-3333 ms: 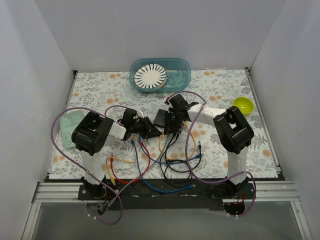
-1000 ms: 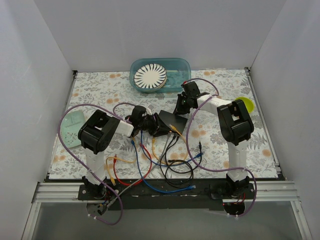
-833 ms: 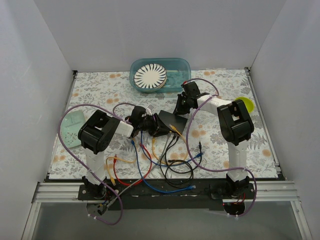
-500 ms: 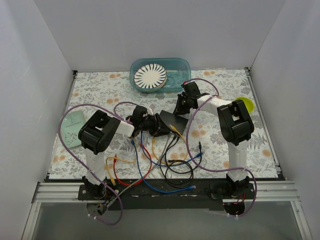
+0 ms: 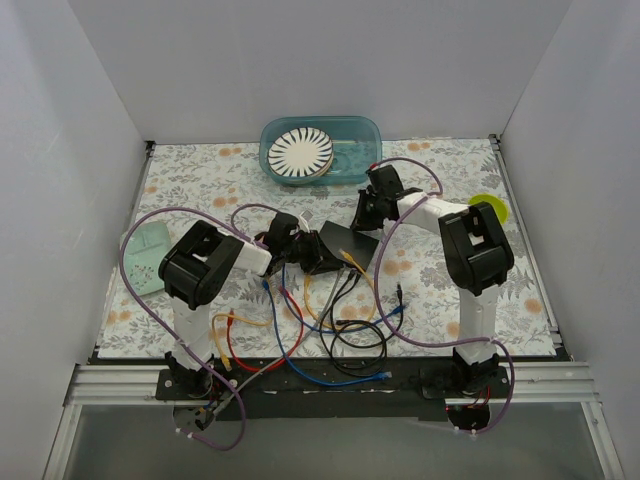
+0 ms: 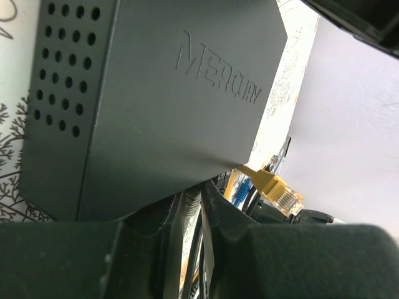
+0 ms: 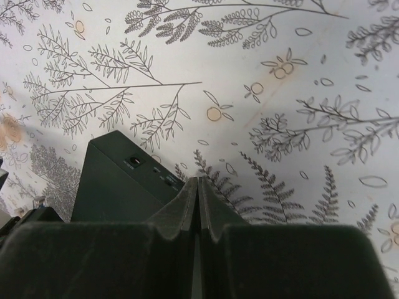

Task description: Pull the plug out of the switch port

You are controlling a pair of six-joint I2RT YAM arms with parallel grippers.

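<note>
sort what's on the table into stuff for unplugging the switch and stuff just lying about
For the job:
switch
grey cable's plug by its edge

Just lying about:
teal tub
striped plate inside it
green bowl
pale green tray

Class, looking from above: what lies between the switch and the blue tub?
The right pincer, shut, above bare floral cloth; the top view shows it.
</note>
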